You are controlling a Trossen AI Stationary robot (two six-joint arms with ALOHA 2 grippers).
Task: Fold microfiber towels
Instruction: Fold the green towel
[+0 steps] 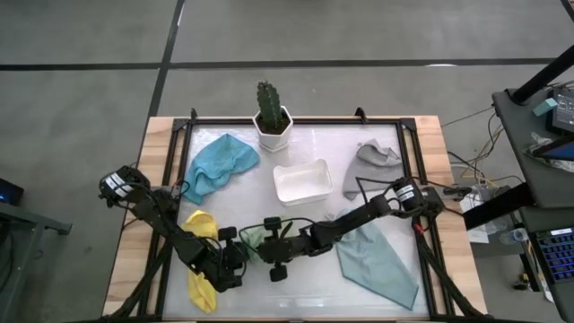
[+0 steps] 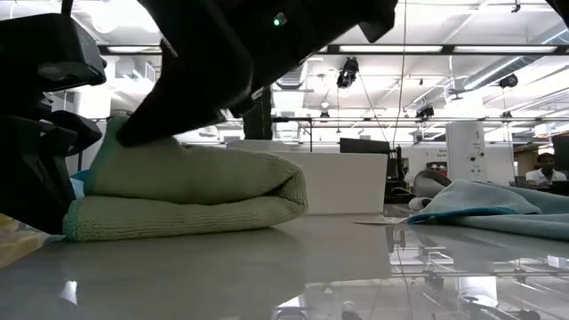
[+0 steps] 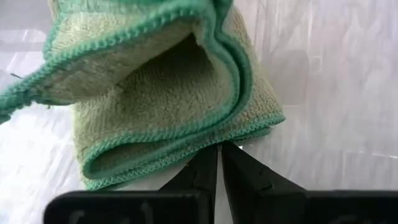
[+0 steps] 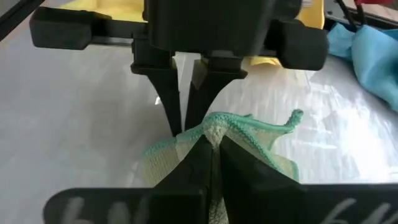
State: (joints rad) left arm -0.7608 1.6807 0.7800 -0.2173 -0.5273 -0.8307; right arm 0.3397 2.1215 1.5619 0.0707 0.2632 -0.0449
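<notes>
The right claw point(image 4: 212, 146) is squeezed tight on the top edge of the olive green towel point(image 4: 239, 140), pinching a bit of its teal-stitched hem. The left claw point(image 3: 219, 155) faces it from the other side. Its two fingers are pressed together right at the edge of the same towel, and it is not clear if any cloth sits between them. The green towel lies folded over in thick layers on the worktop point(image 1: 296, 274), near the front and between the two arms.

Just beside the left arm is the yellow towel point(image 1: 199, 223). Under the right arm lies the pale teal towel point(image 1: 381, 260), spread flat. The blue towel point(image 1: 218, 162) is bunched up farther back on the left, and the grey towel point(image 1: 369, 165) is bunched up on the right. Between those two sits a white tray point(image 1: 302, 180), with a potted cactus point(image 1: 270, 115) behind it.
</notes>
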